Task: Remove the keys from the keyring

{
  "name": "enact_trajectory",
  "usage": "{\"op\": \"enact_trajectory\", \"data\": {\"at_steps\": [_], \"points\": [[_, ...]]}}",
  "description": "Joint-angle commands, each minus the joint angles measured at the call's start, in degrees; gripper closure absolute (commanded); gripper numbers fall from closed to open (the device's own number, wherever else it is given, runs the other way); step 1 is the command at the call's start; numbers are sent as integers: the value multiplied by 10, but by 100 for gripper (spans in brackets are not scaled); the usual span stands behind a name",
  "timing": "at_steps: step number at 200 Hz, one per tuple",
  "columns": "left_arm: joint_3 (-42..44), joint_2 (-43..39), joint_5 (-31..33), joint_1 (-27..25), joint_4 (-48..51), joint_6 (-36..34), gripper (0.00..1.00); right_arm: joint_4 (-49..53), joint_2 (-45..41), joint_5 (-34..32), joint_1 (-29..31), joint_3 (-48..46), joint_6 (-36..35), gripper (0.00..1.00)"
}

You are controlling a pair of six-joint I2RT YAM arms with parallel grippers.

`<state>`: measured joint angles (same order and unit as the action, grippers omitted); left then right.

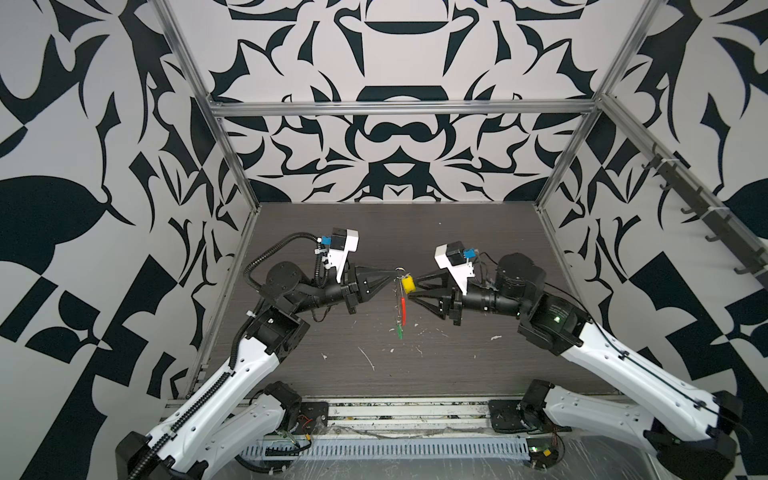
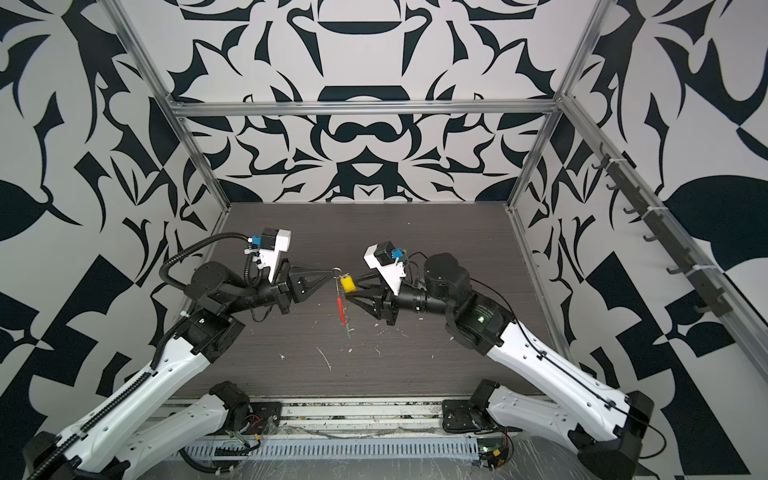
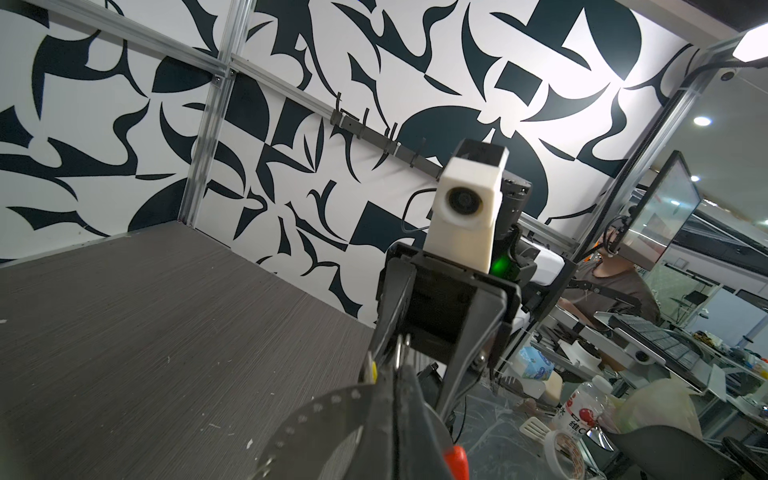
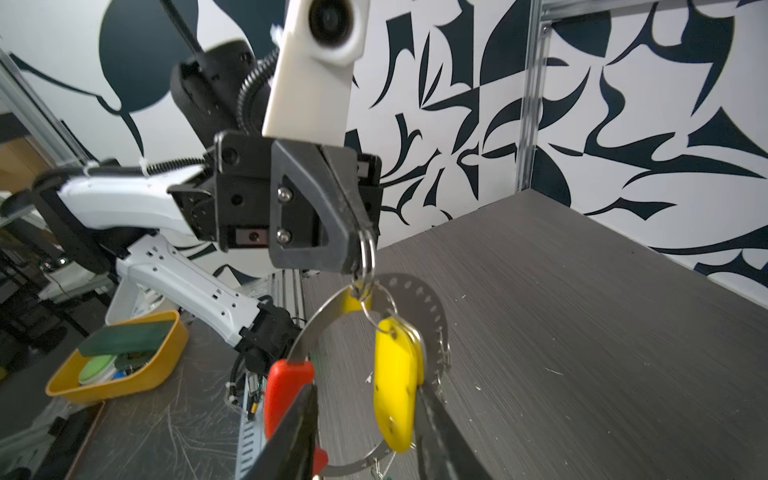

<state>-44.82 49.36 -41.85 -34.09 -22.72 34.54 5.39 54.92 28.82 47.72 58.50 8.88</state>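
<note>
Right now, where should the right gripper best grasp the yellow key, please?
Probably the plastic head of the yellow key, pinched from the right arm's side: it hangs from the keyring held by the left gripper, between the right gripper's open jaws.

Reaches inward with the left arm [image 1: 249, 365] and the right arm [image 1: 615, 361], elbows bent, forearms raised, wrists level and pointed at each other. Clamps the left jaws fully together. Holds the right jaws partway apart, tips just beside the left tips.
</note>
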Motion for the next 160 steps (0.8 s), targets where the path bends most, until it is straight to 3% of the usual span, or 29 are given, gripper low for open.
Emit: {"op": "enact_trajectory", "data": {"at_steps": [1, 45, 75, 160], "points": [[-11, -13, -10, 1, 5, -18, 100, -64, -10, -18, 2, 26, 19, 56], [-7, -16, -15, 1, 6, -18, 100, -187, 33, 103, -28, 25, 121, 52], [-5, -18, -18, 1, 8, -21, 100, -211, 54, 145, -40, 27, 156, 53], [-4, -15, -17, 1, 7, -23, 100, -190, 63, 175, -42, 23, 161, 77]]}}
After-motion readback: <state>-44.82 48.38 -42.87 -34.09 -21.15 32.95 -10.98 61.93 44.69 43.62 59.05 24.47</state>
